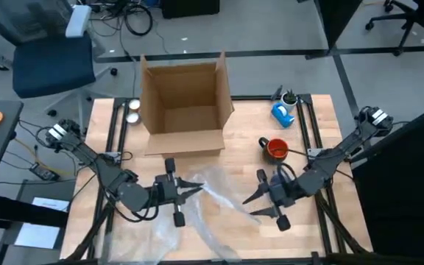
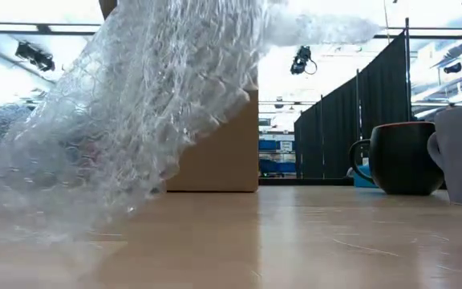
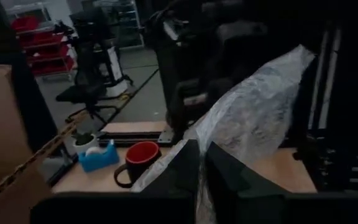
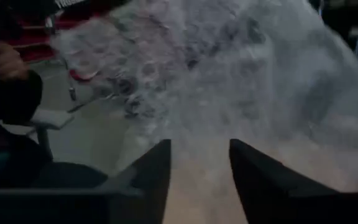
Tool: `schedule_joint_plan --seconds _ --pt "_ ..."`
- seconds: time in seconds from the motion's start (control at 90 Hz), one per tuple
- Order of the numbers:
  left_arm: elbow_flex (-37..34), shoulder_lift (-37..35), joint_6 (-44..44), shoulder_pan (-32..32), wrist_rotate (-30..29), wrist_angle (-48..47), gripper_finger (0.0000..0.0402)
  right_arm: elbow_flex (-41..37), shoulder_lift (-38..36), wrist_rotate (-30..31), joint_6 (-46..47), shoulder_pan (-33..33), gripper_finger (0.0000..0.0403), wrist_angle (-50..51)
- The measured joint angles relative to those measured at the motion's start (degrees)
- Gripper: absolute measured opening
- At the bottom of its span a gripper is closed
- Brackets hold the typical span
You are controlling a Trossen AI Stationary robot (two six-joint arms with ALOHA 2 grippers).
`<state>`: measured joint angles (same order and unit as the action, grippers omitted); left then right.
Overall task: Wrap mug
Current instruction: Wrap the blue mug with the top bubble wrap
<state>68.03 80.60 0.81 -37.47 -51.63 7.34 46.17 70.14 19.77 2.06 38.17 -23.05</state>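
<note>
Surface point(image 1: 219, 165): pale wooden top, carrying all items listed.

Mug point(image 1: 277, 149): dark outside, red inside, upright on the right half of the surface, unwrapped, handle toward the cardboard box point(image 1: 185, 103). It stands apart from the bubble wrap point(image 1: 216, 193) and from both arms.

Bubble wrap: clear sheet, spread across the front middle of the surface; one edge is raised, and the low view shows it rising as a tall curtain before the box.

Left pincer point(image 1: 192, 190): at the front left of centre, fingers together and clamped on the wrap's lifted edge, as the left wrist view shows.

Right pincer point(image 1: 256, 204): at the front right of centre, just in front of the mug, fingers apart; the wrap lies ahead of them, and contact appears absent, though the wrist view is poor.

Cardboard box: open, standing at the rear middle.

Tape dispenser point(image 1: 283, 114): blue, behind the mug near the right rear.
</note>
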Motion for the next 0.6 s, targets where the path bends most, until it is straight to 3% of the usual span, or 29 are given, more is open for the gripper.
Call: schedule_joint_plan --seconds 0.344,0.5,0.6 --pt "0.0 0.0 -3.2 0.0 -9.1 0.0 0.0 0.0 0.0 0.6 -3.3 0.0 0.0268 0.2" --pt "0.0 0.5 -2.8 0.7 -1.1 1.0 0.0 0.0 1.2 13.2 -2.4 -1.3 0.027 0.7" --pt "0.0 1.6 -2.7 1.3 0.9 2.6 0.0 0.0 4.0 14.1 -2.2 -2.4 0.0249 -0.8"
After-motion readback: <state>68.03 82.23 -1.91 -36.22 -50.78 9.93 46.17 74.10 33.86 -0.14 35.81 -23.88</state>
